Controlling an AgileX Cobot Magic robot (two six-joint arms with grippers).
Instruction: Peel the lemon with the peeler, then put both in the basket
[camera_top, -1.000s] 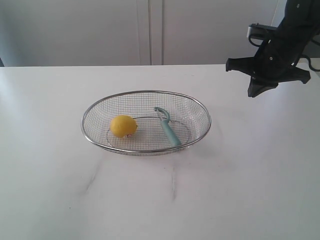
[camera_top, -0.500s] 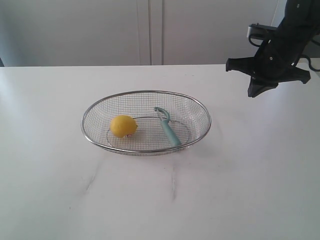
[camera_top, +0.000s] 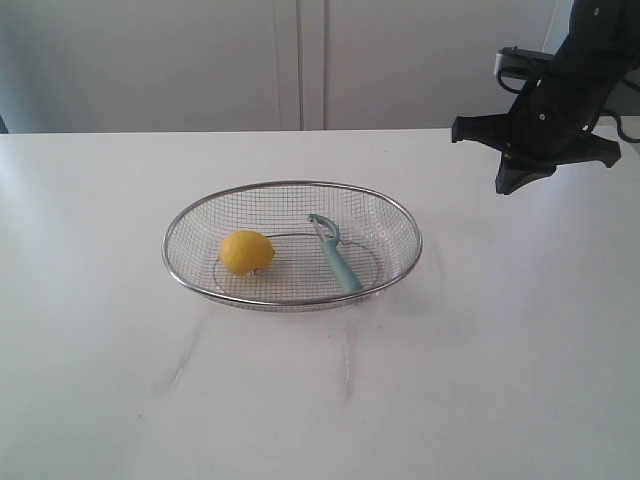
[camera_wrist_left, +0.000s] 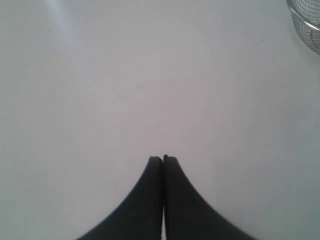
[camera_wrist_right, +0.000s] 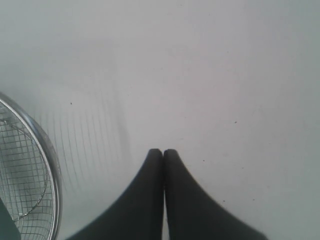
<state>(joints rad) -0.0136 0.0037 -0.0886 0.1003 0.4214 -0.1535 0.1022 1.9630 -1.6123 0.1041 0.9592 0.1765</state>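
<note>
Since the lemon (camera_top: 246, 252) and the peeler (camera_top: 340, 262) both lie apart in the basket (camera_top: 292, 184) on the bench (camera_top: 500, 380), you seem at the finish, though whether it is peeled is too small to tell. Both pairs of jaws are closed on nothing; next calls only for a retreat.

**Matte black throughout, with one pale metal accent**

At the upper right of the exterior view we see the right arm (camera_top: 565, 90). Its casing is black and angular, with a flat crossbar (camera_top: 480, 128) that ends in points. A small grey-silver bracket (camera_top: 508, 62) sits at its upper left edge.

At the bottom centre of each wrist view we see the left gripper (camera_wrist_left: 163, 159) and the right gripper (camera_wrist_right: 163, 151). Both are plain matte black, broad at the base and curving inward to narrow, blunt tips.
</note>
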